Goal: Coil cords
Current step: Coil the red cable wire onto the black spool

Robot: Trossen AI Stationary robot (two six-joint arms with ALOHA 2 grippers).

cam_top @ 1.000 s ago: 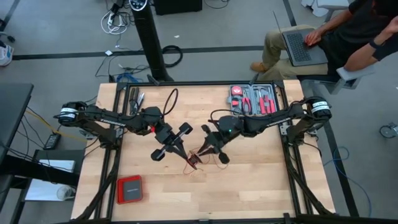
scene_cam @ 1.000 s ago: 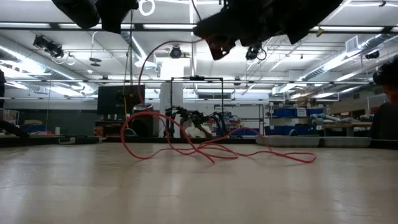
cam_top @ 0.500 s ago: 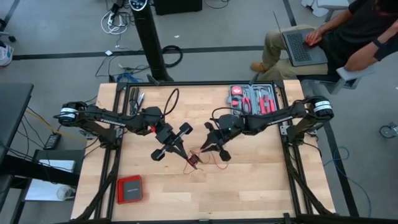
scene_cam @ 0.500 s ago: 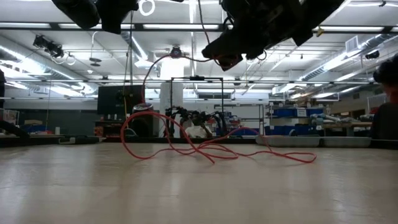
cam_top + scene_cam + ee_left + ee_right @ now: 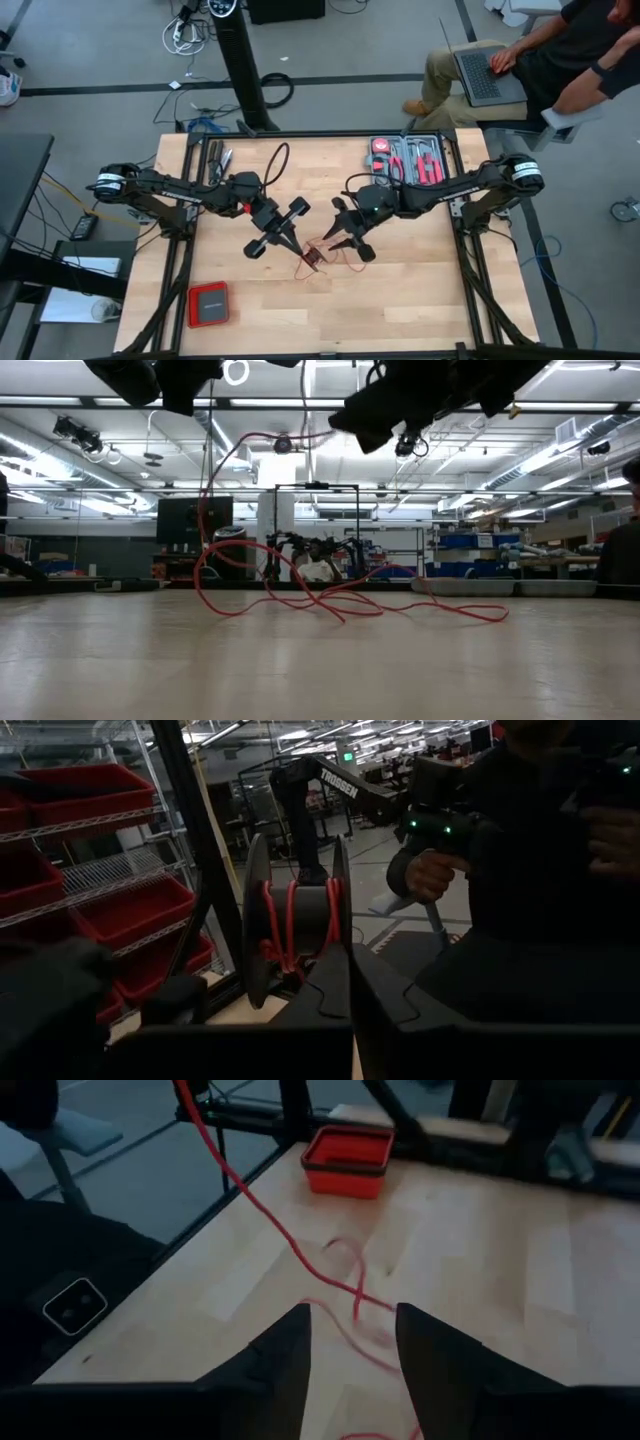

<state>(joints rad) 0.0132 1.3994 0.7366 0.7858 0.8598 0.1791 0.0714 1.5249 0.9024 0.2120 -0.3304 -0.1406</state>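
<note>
The right gripper (image 5: 348, 237) stood with fingers spread and empty above the table (image 5: 420, 300) middle, facing the left gripper (image 5: 278, 230) pressed together beside a spool (image 5: 295, 925) wound with red cord (image 5: 330, 595), whose loose loops lay between them, far from all edges; the high and right wrist views showed the red box (image 5: 347, 1158)

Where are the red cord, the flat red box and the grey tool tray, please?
red cord (image 5: 300, 595), low view, loops lying on the table.
flat red box (image 5: 209, 303), high view, its lid.
grey tool tray (image 5: 441, 150), high view, its right rim.

cord (image 5: 318, 256) mid-table, between hands | box (image 5: 209, 303) front-left | tool tray (image 5: 407, 160) back-right
</note>
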